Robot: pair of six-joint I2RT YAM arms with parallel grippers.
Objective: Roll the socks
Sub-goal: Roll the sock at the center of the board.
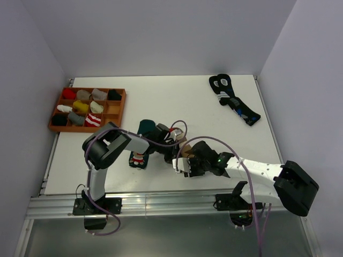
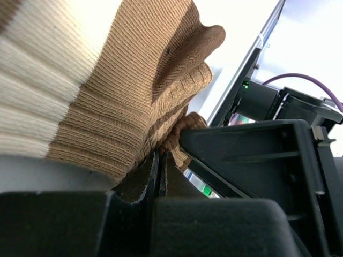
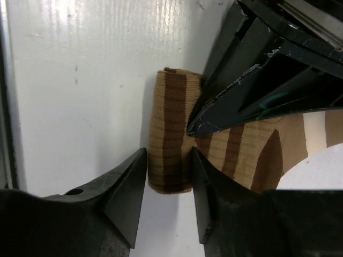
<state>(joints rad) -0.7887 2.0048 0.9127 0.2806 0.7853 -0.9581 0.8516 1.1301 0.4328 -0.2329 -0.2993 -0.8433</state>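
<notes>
We are in the middle of rolling: the brown sock (image 3: 166,107) lies by the middle of the near edge of the table (image 1: 177,101), one end already rolled up. Our left gripper (image 2: 159,160) is closed, pinching its fabric; our right gripper (image 3: 169,155) stands half open around the roll, not clamping. Next we should close it gently and turn further

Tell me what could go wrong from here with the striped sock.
1. The right gripper straddles the rolled end of the sock with open jaws; closing off-centre could squash or unwind the roll.
2. The left gripper, shut on the loose fabric, sits right beside the right one's finger; the two might collide as either moves.
</notes>
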